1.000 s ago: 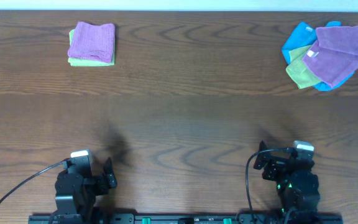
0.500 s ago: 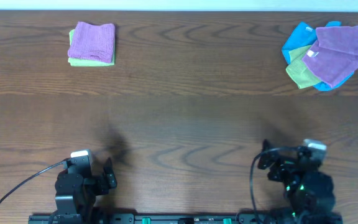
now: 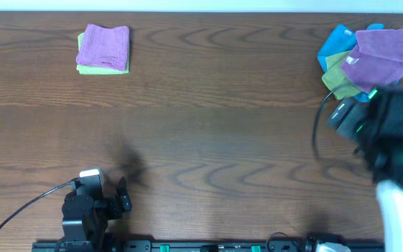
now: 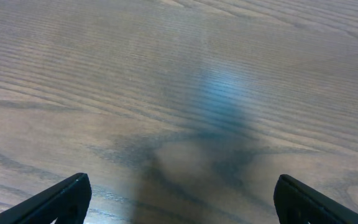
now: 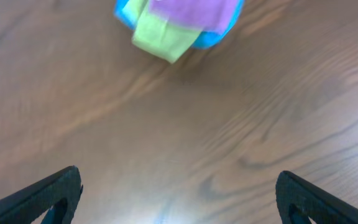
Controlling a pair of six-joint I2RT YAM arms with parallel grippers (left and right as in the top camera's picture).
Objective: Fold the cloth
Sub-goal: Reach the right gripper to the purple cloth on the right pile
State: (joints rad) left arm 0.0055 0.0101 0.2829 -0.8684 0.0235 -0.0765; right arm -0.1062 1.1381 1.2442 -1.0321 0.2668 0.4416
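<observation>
Violet cloth (image 3: 383, 56), a soft terry square with a small white tag (image 3: 349, 61) at its left edge, lies rumpled and unfolded on top of a heap at the far right corner of the dark, wood-grained bench (image 3: 208, 126). It is draped over a crumpled blue cloth (image 3: 336, 38) and a lime-green cloth (image 3: 338, 80). The right arm (image 3: 380, 119), a blur of black housing and green lights, hangs just on the near side of that heap. From its wrist, the right pincer (image 5: 178, 186) stands wide open, its black fingertips (image 5: 64, 186) spread over bare wood, with the heap near the top of the view and untouched. At the near left edge, the left pincer (image 4: 182, 186) is likewise spread wide and empty above the streaked grain, well apart from the cloths. Across the bench at far left, a pinker purple cloth (image 3: 105, 45) sits neatly folded, squared on a folded green cloth (image 3: 84, 68).
</observation>
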